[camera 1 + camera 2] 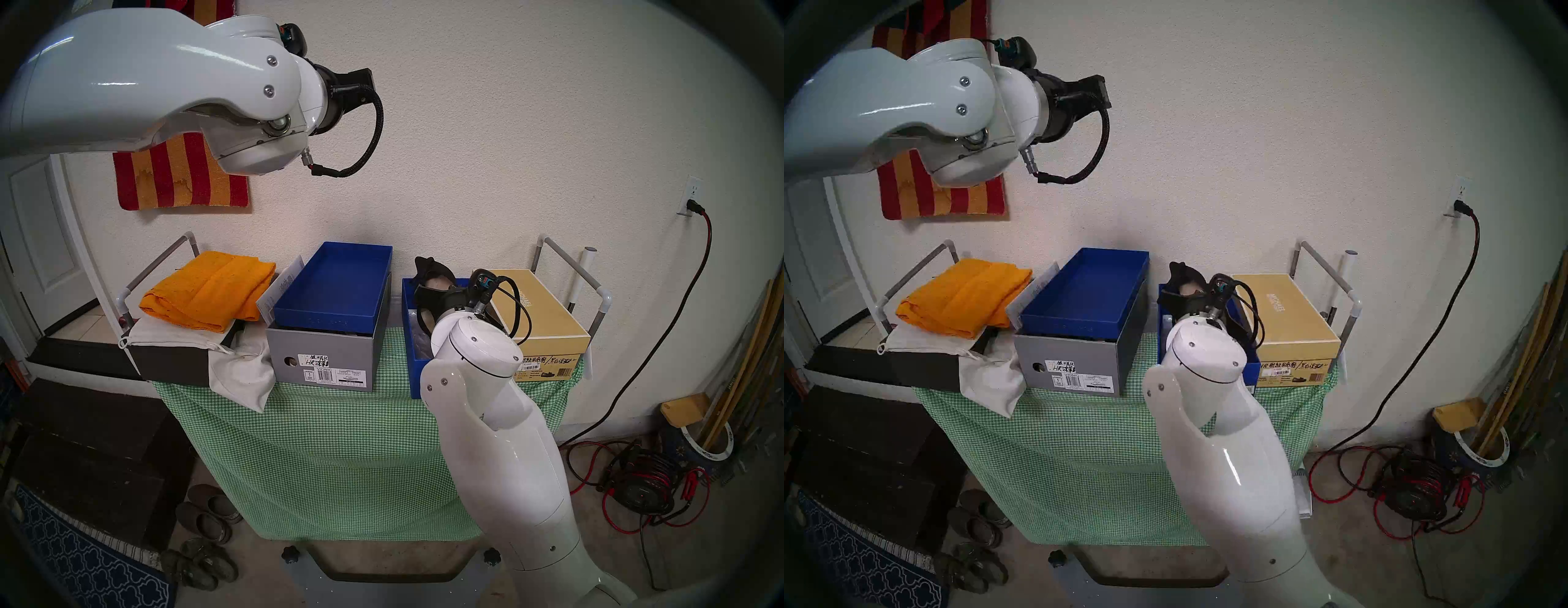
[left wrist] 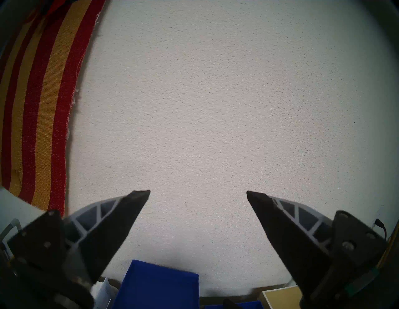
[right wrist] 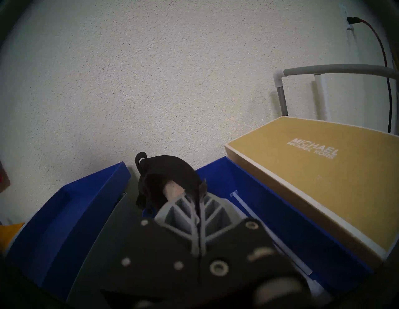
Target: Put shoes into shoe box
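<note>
My right gripper [image 3: 194, 197] is shut on the rim of one black shoe [image 3: 168, 172] with a beige insole. It holds the shoe tilted, toe up, over the far end of the open royal-blue shoe box [image 3: 280, 207]. In the head view the shoe [image 1: 432, 271] sticks up above the box [image 1: 413, 339], and my right arm hides the box's label and most of its inside. I cannot make out the other shoe. My left gripper [image 2: 198, 192] is open and empty, raised high and facing the wall.
A blue lid [image 1: 335, 284] lies upturned on the grey VIONIC box [image 1: 322, 356]. The gold MICHAEL box [image 1: 543, 322] stands right against the blue box. An orange cloth [image 1: 208, 288] lies at the left. Pipe rails [image 1: 568, 267] flank the table. Worn slip-ons [image 1: 208, 518] lie on the floor.
</note>
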`<state>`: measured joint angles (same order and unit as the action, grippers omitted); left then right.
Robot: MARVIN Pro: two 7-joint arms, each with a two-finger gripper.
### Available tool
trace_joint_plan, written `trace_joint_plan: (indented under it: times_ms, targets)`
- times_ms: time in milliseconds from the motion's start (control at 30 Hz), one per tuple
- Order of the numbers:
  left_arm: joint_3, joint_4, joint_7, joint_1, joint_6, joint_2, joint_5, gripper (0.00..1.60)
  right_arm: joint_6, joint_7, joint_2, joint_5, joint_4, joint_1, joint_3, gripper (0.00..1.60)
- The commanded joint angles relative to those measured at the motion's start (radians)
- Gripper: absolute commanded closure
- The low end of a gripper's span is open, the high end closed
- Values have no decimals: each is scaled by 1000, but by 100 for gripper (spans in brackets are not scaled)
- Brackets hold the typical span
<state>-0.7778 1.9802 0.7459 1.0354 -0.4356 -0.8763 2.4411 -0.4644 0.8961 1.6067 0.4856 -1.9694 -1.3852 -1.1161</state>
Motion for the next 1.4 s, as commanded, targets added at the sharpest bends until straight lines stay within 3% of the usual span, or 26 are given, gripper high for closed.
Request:
trace_joint_plan:
  times_ms: [0, 533, 567, 933, 967, 1000, 1033, 1067, 1100, 1133, 1367]
  targets:
    - [2, -3, 2, 2, 1, 3, 3, 0, 6, 30, 2, 11, 41, -14, 0, 160]
    - [2, -3, 1, 2, 1, 3, 3, 0, 16, 49, 12, 46, 81, -7, -40, 160]
    - [1, -3, 1, 2, 1, 3, 2, 0, 5, 64, 17, 73, 87, 2, -51, 160]
    - [1, -3, 1, 2, 1, 3, 2, 0, -42, 114, 30, 69, 123, 29, -71, 160]
    - [1, -3, 1, 2, 1, 3, 2, 0, -47, 115, 30, 69, 122, 31, -73, 107]
    - [2, -3, 1, 2, 1, 3, 3, 0, -56, 117, 32, 65, 121, 34, -75, 87]
    - [2, -3, 1, 2, 1, 3, 3, 0, -62, 117, 33, 65, 115, 37, -78, 82]
    - [2, -3, 1, 2, 1, 3, 3, 0, -68, 119, 33, 63, 110, 41, -80, 57]
    - [2, -3, 2, 2, 1, 3, 3, 0, -77, 123, 32, 63, 106, 46, -82, 13]
    - [2, -3, 2, 2, 1, 3, 3, 0, -84, 122, 31, 64, 100, 48, -83, 0]
    - [2, -3, 2, 2, 1, 3, 3, 0, -113, 87, -7, 41, 54, 57, -47, 0]
